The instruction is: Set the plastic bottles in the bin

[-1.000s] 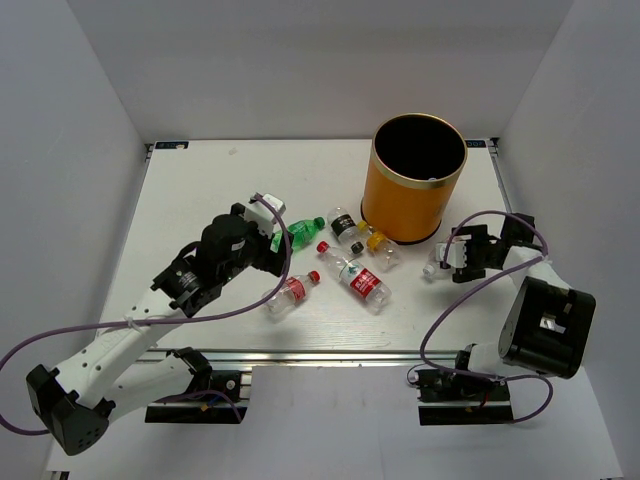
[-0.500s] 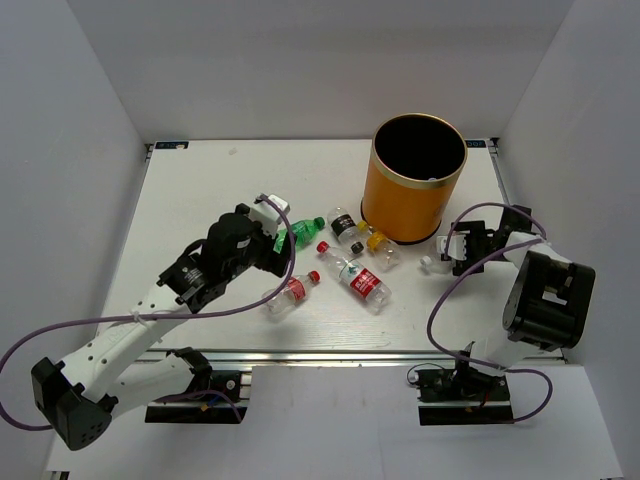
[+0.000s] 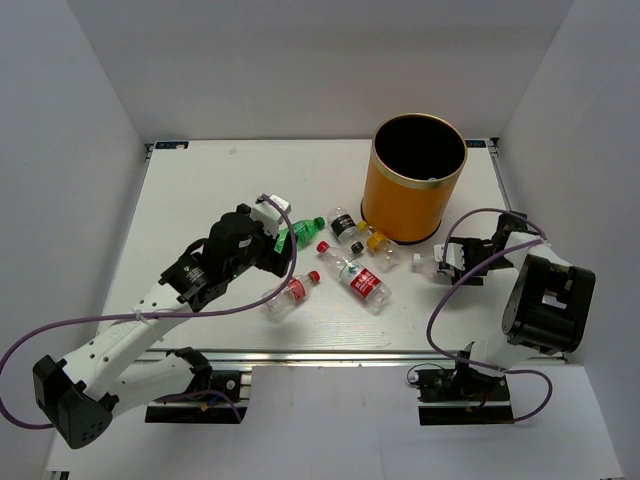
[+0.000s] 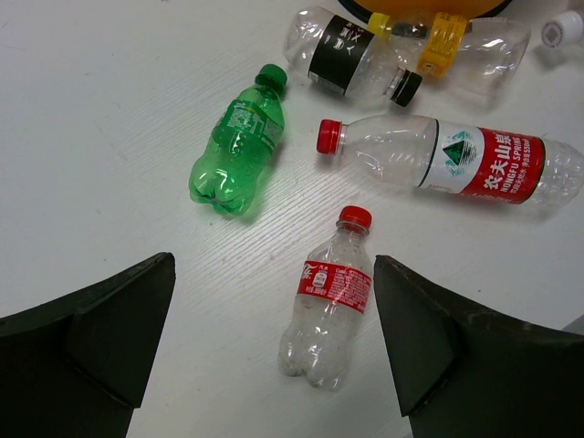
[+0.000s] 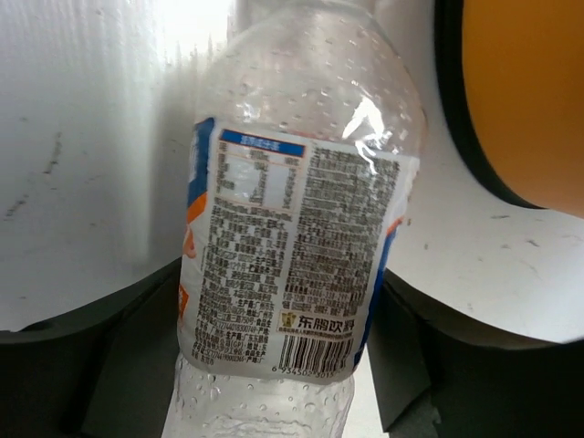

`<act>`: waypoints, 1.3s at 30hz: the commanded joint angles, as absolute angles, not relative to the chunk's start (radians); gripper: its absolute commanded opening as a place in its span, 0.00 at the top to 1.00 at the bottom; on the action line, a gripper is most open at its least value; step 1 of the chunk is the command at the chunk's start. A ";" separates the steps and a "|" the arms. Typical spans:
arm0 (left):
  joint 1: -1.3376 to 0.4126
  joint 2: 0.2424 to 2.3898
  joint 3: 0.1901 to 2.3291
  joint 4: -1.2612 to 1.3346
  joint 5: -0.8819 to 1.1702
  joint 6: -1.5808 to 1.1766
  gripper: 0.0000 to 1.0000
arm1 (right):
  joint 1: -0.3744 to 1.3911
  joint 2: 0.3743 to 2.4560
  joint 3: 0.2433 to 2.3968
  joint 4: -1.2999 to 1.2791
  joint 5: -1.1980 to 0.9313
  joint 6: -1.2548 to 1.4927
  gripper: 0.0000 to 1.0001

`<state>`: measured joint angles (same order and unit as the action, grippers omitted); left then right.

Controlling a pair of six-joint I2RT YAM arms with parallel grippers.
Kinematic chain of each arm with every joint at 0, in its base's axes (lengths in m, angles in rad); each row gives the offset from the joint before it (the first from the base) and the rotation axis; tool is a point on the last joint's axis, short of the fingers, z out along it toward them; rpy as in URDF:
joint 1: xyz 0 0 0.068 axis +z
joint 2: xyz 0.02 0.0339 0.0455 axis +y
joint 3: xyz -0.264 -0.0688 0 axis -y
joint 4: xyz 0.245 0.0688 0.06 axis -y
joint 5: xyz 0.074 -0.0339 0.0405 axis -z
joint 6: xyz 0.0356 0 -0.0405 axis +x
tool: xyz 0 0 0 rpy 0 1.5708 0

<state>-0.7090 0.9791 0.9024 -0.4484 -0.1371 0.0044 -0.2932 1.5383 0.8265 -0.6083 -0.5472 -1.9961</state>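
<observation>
Top and wrist views, bottle clearing in progress. Over the last second the right claw has pushed forward onto the white-capped bottle and has begun to narrow. Its fingers now lie against both sides of the printed label, so we read the bottle as gripped, though it is not yet lifted from the table. The bottle lies lengthwise between the jaws, its neck pointing away from the wrist. The bin stands just beyond the fingertips and off to one side, its orange wall filling a corner of the right wrist view.

The left claw has crept slightly forward and hangs spread wide, holding nothing. The small red-label bottle lies directly below its gap, toward the right-hand finger in the wrist view. The green bottle lies further ahead, and the larger red-label bottle ahead to the right.

We judge that this pickup is nearly complete. A lift and a short carry over the rim remain, and five bottles still lie loose under and ahead of the left claw.
</observation>
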 commanded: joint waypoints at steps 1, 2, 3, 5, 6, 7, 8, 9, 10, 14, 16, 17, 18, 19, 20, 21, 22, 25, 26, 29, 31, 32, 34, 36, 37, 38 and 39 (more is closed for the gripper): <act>-0.704 0.973 0.905 -0.449 -0.121 0.014 0.01 | -0.285 1.557 0.879 -0.755 -0.526 -2.496 0.29; -0.704 0.973 0.905 -0.449 -0.121 0.014 0.01 | -0.284 1.554 0.874 -0.759 -0.523 -2.475 0.37; -0.704 0.973 0.905 -0.449 -0.121 0.014 0.01 | -0.281 1.554 0.870 -0.761 -0.514 -2.468 0.42; -0.704 0.983 0.896 -0.449 -0.112 0.014 0.01 | -0.279 1.539 0.847 -0.773 -0.511 -2.427 0.53; -0.704 0.983 0.896 -0.449 -0.112 0.014 0.01 | -0.276 1.525 0.841 -0.766 -0.511 -2.404 0.56; -0.704 0.983 0.896 -0.449 -0.098 0.014 0.01 | -0.270 1.519 0.821 -0.762 -0.518 -2.379 0.58; -0.704 0.992 0.896 -0.449 -0.098 0.014 0.01 | -0.268 1.488 0.815 -0.759 -0.525 -2.328 0.64; -0.704 0.992 0.896 -0.449 -0.098 0.014 0.01 | -0.265 1.476 0.812 -0.762 -0.532 -2.309 0.67; -0.704 1.005 0.896 -0.459 -0.089 0.014 0.01 | -0.262 1.462 0.804 -0.764 -0.572 -2.262 0.69; -0.704 1.043 0.896 -0.471 -0.089 0.005 0.01 | -0.255 1.321 0.851 -0.893 -0.710 -2.108 0.76; -0.704 1.087 0.905 -0.502 -0.080 0.005 0.01 | -0.242 1.266 0.920 -1.005 -0.808 -2.019 0.76; -0.704 1.101 0.905 -0.511 -0.080 -0.005 0.01 | -0.239 1.241 0.967 -1.040 -0.836 -1.991 0.76; -0.704 1.114 0.916 -0.523 -0.080 -0.005 0.01 | -0.232 1.235 0.991 -1.076 -0.882 -1.965 0.76; -0.704 1.124 0.916 -0.523 -0.068 -0.005 0.01 | -0.223 1.221 1.015 -1.144 -0.909 -1.951 0.76; -0.704 1.134 0.916 -0.532 -0.067 -0.005 0.01 | -0.216 1.216 1.094 -1.217 -0.975 -1.930 0.76; -0.704 1.147 0.925 -0.532 -0.055 -0.005 0.01 | -0.212 1.207 1.121 -1.253 -0.995 -1.925 0.78; -0.704 1.147 0.925 -0.532 -0.055 -0.005 0.01 | -0.198 1.207 1.193 -1.311 -1.032 -1.901 0.78; -0.704 1.147 0.925 -0.532 -0.031 -0.005 0.01 | -0.189 1.177 1.254 -1.312 -1.101 -1.741 0.79; -0.704 1.147 0.925 -0.532 -0.022 -0.005 0.01 | -0.178 1.175 1.288 -1.293 -1.152 -1.644 0.79; -0.704 1.138 0.916 -0.532 0.001 0.005 0.01 | -0.173 1.183 1.374 -1.208 -1.242 -1.283 0.81; -0.704 1.138 0.907 -0.532 0.011 0.005 0.01 | -0.169 1.164 1.382 -0.929 -1.270 -1.118 0.82; -0.704 1.147 0.907 -0.532 0.011 0.005 0.01 | -0.167 1.154 1.376 -0.740 -1.276 -0.822 0.82; -0.704 1.158 0.897 -0.532 0.011 0.005 0.01 | -0.158 1.103 1.299 -0.307 -1.235 -0.605 0.82; -0.704 1.183 0.897 -0.543 0.011 0.005 0.01 | -0.150 1.101 1.279 -0.125 -1.160 -0.372 0.82; -0.704 1.193 0.897 -0.543 0.011 0.005 0.01 | -0.138 1.142 1.296 -0.070 -1.145 -0.301 0.82; -0.704 1.203 0.906 -0.552 0.011 -0.005 0.01 | -0.135 1.170 1.357 -0.063 -1.140 -0.261 0.82; -0.704 1.213 0.907 -0.552 0.000 -0.005 0.01 | -0.132 1.234 1.437 -0.069 -1.108 -0.233 0.82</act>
<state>-0.7090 1.1923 0.9020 -0.5274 -0.0093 0.0002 -0.1478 1.1496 1.3140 -0.3916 -1.1507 -0.6018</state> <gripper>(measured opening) 0.992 0.695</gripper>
